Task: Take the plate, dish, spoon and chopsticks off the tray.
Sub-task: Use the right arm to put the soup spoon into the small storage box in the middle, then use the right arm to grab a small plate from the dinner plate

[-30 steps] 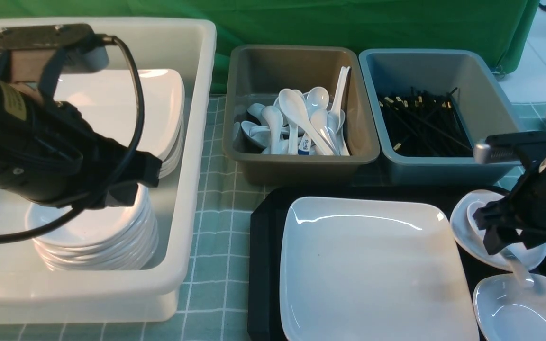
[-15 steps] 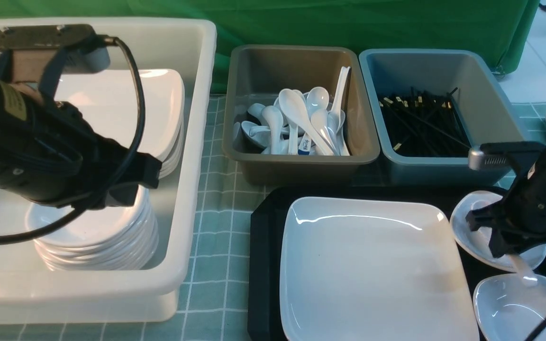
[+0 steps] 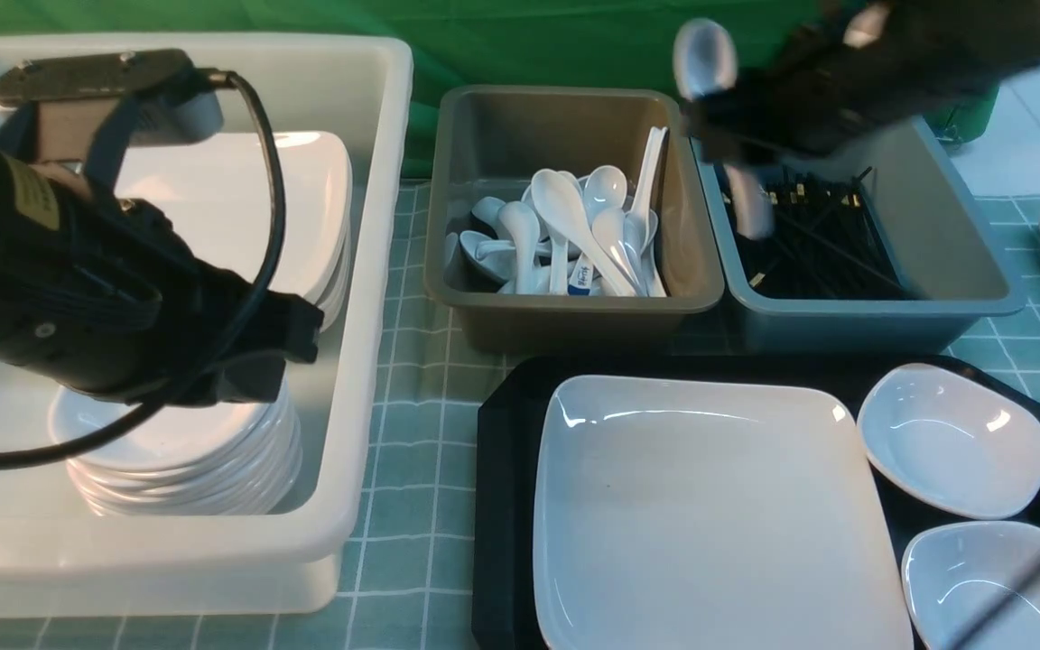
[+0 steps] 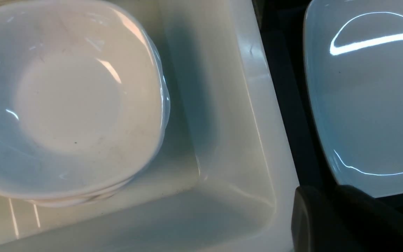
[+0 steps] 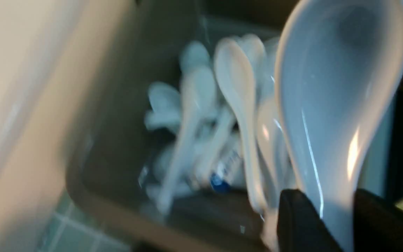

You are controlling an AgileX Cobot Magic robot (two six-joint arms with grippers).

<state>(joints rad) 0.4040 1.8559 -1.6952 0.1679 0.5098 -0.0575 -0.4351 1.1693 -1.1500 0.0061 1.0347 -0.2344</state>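
Right pincer (image 3: 732,122) is clamped on the spoon (image 3: 703,56), its two black fingers (image 5: 299,224) pressing either side of the handle where it narrows below the bowl. The right arm (image 3: 890,63) stretches in from the 2 o'clock corner of the front view, heavily blurred, with its wrist turned toward 9 o'clock. The spoon is glossy white with a deep oval bowl. It stands nearly upright, bowl above the pincer and handle hanging below it. It is in the air at about 1 o'clock, over the meeting rims of the olive-grey spoon bin (image 3: 574,316) and the blue-grey chopstick bin (image 3: 872,311), well clear of the tray (image 3: 502,506).

At 5 o'clock the tray carries the large square plate (image 3: 710,515), with two small dishes (image 3: 953,438) just beside it toward 3 o'clock.

The left arm (image 3: 123,298) hangs over the white tub (image 3: 376,271) at 9 o'clock, angled down toward 4 o'clock. The left pincer (image 4: 332,199) is narrow and empty, fingers together above the tub's wall next to the tray.
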